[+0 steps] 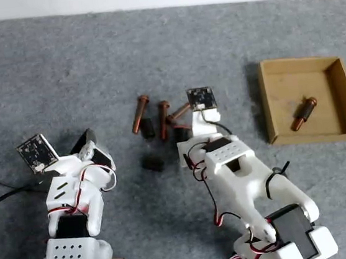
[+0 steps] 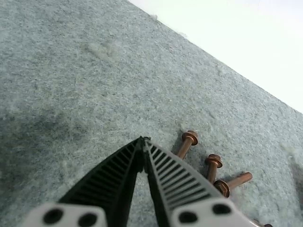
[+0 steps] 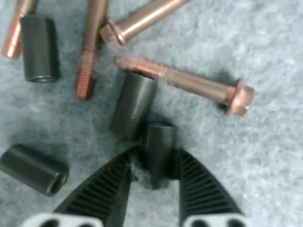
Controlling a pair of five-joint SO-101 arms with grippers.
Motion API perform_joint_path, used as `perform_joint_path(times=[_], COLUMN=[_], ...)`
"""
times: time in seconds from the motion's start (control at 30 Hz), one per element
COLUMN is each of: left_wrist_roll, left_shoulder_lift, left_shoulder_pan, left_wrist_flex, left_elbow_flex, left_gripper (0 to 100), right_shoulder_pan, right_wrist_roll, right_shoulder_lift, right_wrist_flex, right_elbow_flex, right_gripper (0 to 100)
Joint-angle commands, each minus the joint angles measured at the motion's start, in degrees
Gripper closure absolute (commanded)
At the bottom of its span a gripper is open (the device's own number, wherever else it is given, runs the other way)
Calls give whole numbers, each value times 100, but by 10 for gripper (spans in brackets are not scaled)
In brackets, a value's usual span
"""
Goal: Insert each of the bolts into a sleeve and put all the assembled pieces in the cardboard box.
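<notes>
Four copper bolts [image 1: 140, 113] [image 1: 164, 118] [image 1: 180, 111] lie at the table's middle among dark sleeves [image 1: 148, 128] [image 1: 153, 163]. My right gripper [image 3: 154, 163] is down in this cluster, its fingers closing on the sides of one dark sleeve [image 3: 158, 149] that rests on the felt. Just beyond it lie another sleeve [image 3: 132, 104] and a hex-head bolt [image 3: 199, 85]. My left gripper [image 2: 142, 140] is shut and empty, held over bare felt with the bolts [image 2: 187, 144] to its right. The cardboard box [image 1: 264, 103] at the right holds one assembled bolt and sleeve [image 1: 304, 113].
Grey felt covers the whole table. Two more sleeves [image 3: 40, 47] [image 3: 33, 170] lie to the side of the one being gripped. Open felt lies between the cluster and the box, and across the far part of the table.
</notes>
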Motion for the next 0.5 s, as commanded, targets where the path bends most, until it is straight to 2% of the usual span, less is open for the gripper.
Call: perform_joint_path(times=[0.0, 0.2, 0.47], left_wrist_roll=[-53, -53, -53], left_shoulder_lift=[-66, -57, -66], left_shoulder_pan=[57, 57, 57], left_wrist_flex=[-132, -132, -132], left_elbow_flex=[-40, -40, -40], left_gripper=[989, 989, 989], right_shoulder_pan=[40, 470, 646], right_wrist_roll=[70, 70, 141], right_shoulder_lift=[-13, -541, -3407], right_wrist_flex=[-189, -163, -198], right_elbow_flex=[-180, -163, 1270], right_gripper=[985, 994, 994])
